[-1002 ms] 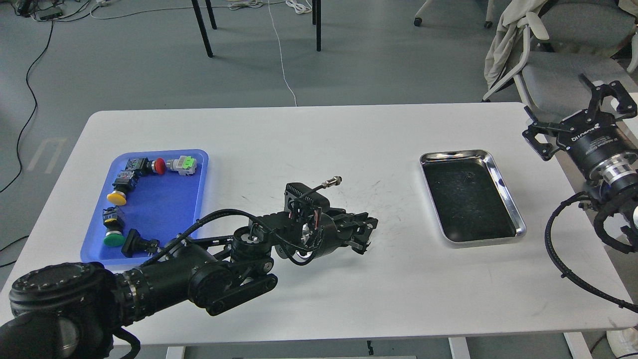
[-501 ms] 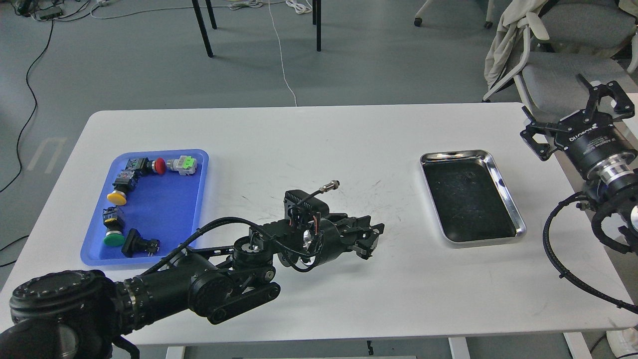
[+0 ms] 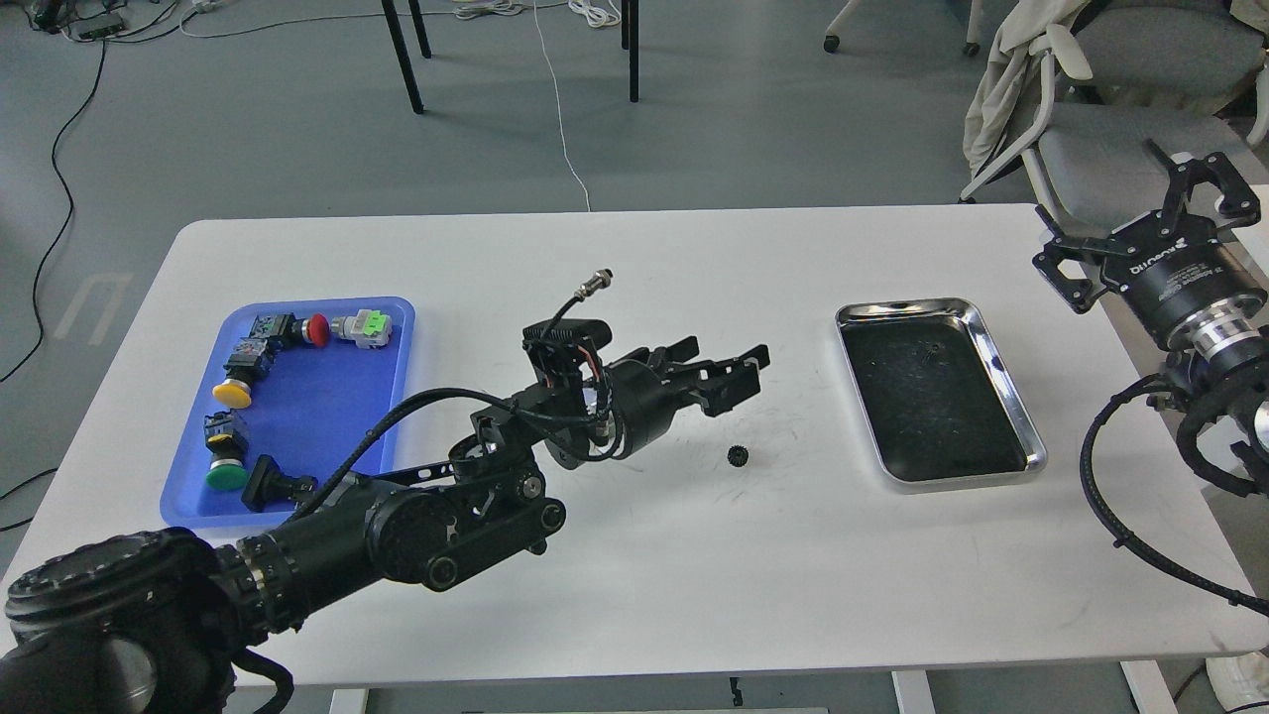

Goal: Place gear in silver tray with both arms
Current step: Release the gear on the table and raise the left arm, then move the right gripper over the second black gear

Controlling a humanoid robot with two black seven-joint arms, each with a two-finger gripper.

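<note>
A small black gear [image 3: 737, 455] lies flat on the white table, left of the silver tray [image 3: 904, 308], whose dark floor holds only a tiny speck. My left gripper [image 3: 732, 363] hovers just above and behind the gear, fingers spread open and empty, pointing right toward the tray. My right gripper [image 3: 1125, 213] is raised off the table's right edge, beyond the tray, with its fingers spread open and empty.
A blue plastic tray [image 3: 397, 397] with several push-button switches sits at the table's left. A grey chair [image 3: 1110, 149] with a cloth stands behind the right corner. My right arm's looped cables [image 3: 1100, 496] hang over the table's right edge.
My left gripper rose from the table and swung up and back, opening and leaving the gear in sight on the table. My right gripper barely shifted.
</note>
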